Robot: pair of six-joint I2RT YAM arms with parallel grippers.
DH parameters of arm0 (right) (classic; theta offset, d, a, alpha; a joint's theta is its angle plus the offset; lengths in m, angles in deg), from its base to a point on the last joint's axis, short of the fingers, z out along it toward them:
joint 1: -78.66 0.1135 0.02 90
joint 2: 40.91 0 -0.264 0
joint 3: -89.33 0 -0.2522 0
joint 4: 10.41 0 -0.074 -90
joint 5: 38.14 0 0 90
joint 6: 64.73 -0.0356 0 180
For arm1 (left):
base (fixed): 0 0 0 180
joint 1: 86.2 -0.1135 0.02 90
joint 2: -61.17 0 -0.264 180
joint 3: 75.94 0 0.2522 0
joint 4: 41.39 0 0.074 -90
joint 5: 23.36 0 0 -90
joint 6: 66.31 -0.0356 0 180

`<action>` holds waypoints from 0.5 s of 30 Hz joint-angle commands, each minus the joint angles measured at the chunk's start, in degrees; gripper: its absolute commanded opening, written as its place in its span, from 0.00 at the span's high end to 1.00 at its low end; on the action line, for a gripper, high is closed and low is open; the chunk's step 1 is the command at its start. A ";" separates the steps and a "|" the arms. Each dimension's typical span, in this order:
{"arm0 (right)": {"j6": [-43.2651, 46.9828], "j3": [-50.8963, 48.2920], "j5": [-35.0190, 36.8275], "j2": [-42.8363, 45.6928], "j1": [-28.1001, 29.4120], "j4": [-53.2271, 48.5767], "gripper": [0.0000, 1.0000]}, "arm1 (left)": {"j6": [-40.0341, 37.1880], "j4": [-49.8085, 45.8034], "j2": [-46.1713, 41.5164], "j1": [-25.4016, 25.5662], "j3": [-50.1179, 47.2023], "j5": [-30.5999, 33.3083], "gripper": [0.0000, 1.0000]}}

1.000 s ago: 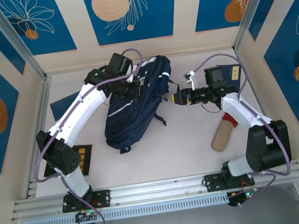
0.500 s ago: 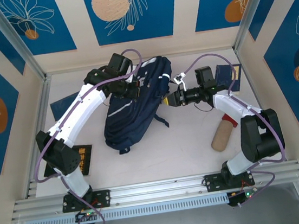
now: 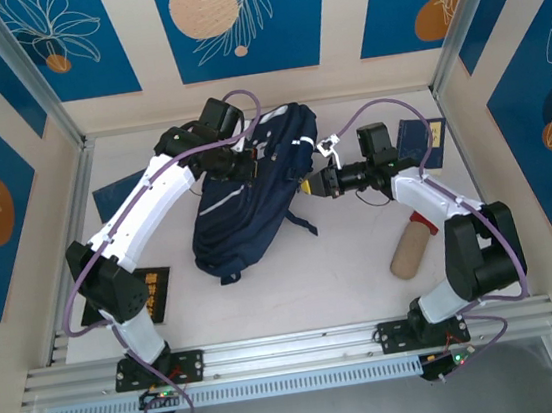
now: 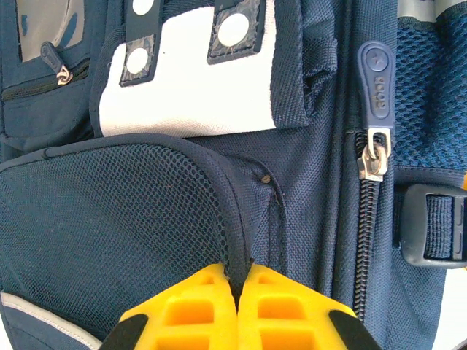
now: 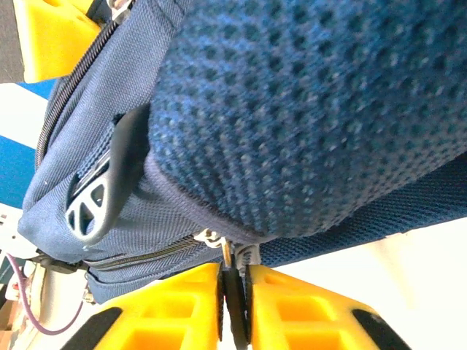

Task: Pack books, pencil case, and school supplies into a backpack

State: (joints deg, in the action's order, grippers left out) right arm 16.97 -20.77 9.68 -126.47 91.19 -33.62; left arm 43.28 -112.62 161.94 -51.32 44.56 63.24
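The navy backpack [image 3: 246,205] lies in the middle of the table. My left gripper [image 3: 249,165] rests on its upper part; in the left wrist view the yellow fingers [image 4: 190,306] are shut on a fabric seam [image 4: 237,248] beside the mesh pocket. My right gripper [image 3: 314,184] is at the backpack's right edge. In the right wrist view it [image 5: 235,292] is shut on a black zipper pull [image 5: 233,281] under the bag [image 5: 314,109]. Books lie at the left [image 3: 117,197], front left [image 3: 153,292] and back right [image 3: 421,138]. The tan pencil case [image 3: 409,251] lies at the right.
A white patch with buckles [image 4: 190,95] and a second zipper pull [image 4: 376,76] sit close ahead of the left fingers. Cage posts and walls [image 3: 42,104] close in the table on three sides. Bare table [image 3: 334,270] lies in front of the backpack.
My right gripper has moved left to the backpack's edge and closed on the zipper pull. The left gripper has kept its hold in place.
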 commanded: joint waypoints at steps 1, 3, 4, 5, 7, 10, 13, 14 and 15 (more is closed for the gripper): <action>0.93 -1.47 3.52 3.10 0.35 -1.13 0.94 | 1.27 4.35 -2.77 -1.11 2.07 -0.65 1.00; 1.03 -1.43 7.05 4.22 1.07 -3.02 0.96 | 2.35 5.53 -2.68 -1.64 1.69 -2.17 1.00; 1.36 -1.75 8.90 4.94 1.69 -3.48 0.98 | 3.10 6.11 -2.54 -1.89 1.55 -2.36 1.00; 1.57 -2.19 11.15 5.95 2.72 -4.05 0.99 | 4.03 6.88 -2.54 -2.02 1.12 -2.40 1.00; 1.83 -3.46 15.59 8.19 5.17 -4.42 1.00 | 6.61 8.80 -2.33 -2.03 -0.06 -2.34 1.00; 1.71 -5.77 24.10 11.53 9.66 -4.61 1.00 | 11.11 11.71 -1.15 -2.02 -1.61 -2.97 1.00; 1.07 -8.39 29.86 14.18 13.65 -4.53 1.00 | 16.46 15.78 0.52 -2.03 -3.25 -4.12 1.00; 0.85 -8.98 31.08 14.89 14.86 -4.57 1.00 | 18.16 17.14 1.19 -1.93 -3.75 -4.48 1.00; 0.65 -9.71 32.19 15.53 16.35 -4.57 1.00 | 19.63 17.97 1.86 -1.94 -3.96 -4.40 1.00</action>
State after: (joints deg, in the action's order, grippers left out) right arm 17.45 -28.38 35.36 -113.25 104.64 -36.29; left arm 55.19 -105.45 162.83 -52.44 40.71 59.98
